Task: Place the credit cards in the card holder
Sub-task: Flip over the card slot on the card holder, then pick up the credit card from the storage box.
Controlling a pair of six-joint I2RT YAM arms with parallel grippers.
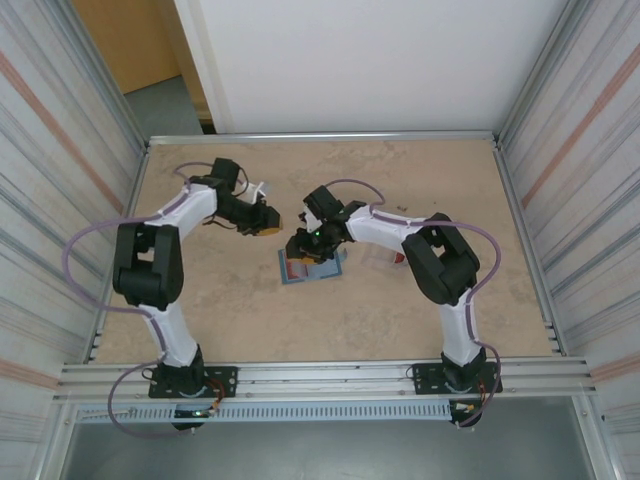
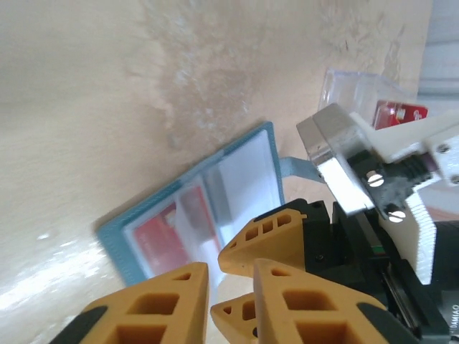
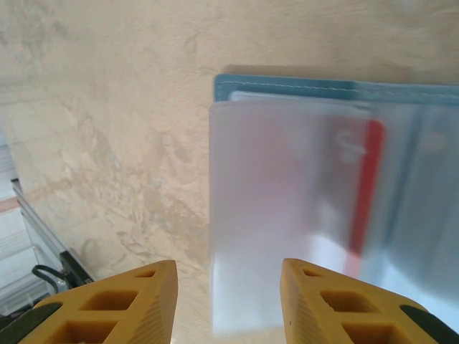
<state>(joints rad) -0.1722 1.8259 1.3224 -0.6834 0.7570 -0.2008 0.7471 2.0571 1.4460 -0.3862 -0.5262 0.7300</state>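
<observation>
Over the middle of the table [image 1: 250,320], in the top view, the right gripper [image 1: 300,246] hung directly above the opened card holder [image 1: 325,272]. The holder lay flat, its long axis running roughly left to right, slightly skewed. The left gripper [image 1: 268,222] sat just beyond its far-left corner, so the right arm was the nearer one. A clear case [image 1: 380,255] lay just right of the holder. How far either pair of fingers stood apart could not be told from there.

From the left wrist, the card holder [image 2: 208,186] lay spread open ahead of the left gripper [image 2: 228,276]. Its teal border framed pale pockets, with a red credit card [image 2: 158,233] seated in one. The left fingers stood only narrowly apart and gripped nothing visible. Beyond the right gripper's body, the clear case [image 2: 351,89] held another red card [image 2: 399,113].

From the right wrist, the right gripper [image 3: 229,301] was partly open and empty. The card holder [image 3: 287,84] lay just ahead, its long axis crossing the direction the fingers pointed. A translucent pocket leaf [image 3: 280,215] reached back toward the gap between the fingers, and a red card edge [image 3: 367,186] showed lengthwise behind it. The next move probably turned on that leaf, which sat slightly forward and right of the open fingers.
</observation>
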